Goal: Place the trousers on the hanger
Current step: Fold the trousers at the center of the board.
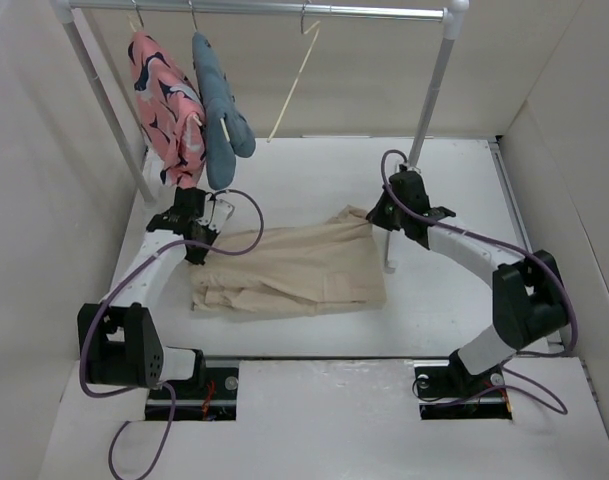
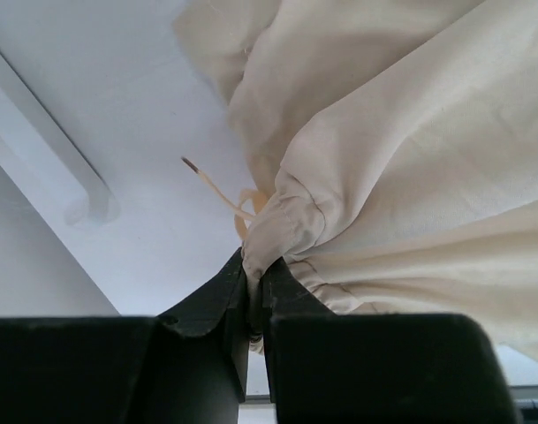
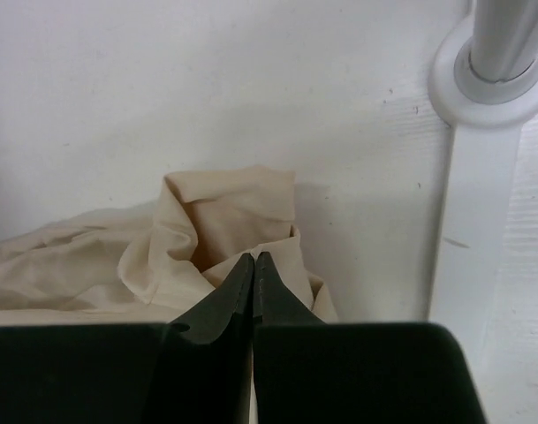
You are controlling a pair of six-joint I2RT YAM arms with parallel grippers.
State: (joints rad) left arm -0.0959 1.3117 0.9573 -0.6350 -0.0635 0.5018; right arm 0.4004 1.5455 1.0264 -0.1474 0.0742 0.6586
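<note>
Trousers point(image 1: 289, 270) lie lengthwise left to right across table point(image 1: 314, 180).

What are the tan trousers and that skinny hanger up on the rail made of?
The trousers look like soft woven cloth, maybe cotton: matte, wrinkled and bunched into folds. The hanger looks like thin pale wood or plastic, straight and stiff. It is too slim to tell which.

The right claw point(image 3: 253, 258) is seen with its jaws pressed together on a raised fold of the beige trousers point(image 3: 207, 225), which are bunched and wrinkled on the white table point(image 3: 162, 88). A grey post point(image 3: 507, 31) is set in a round white foot point(image 3: 463, 84), near the cloth but apart from it.
</note>
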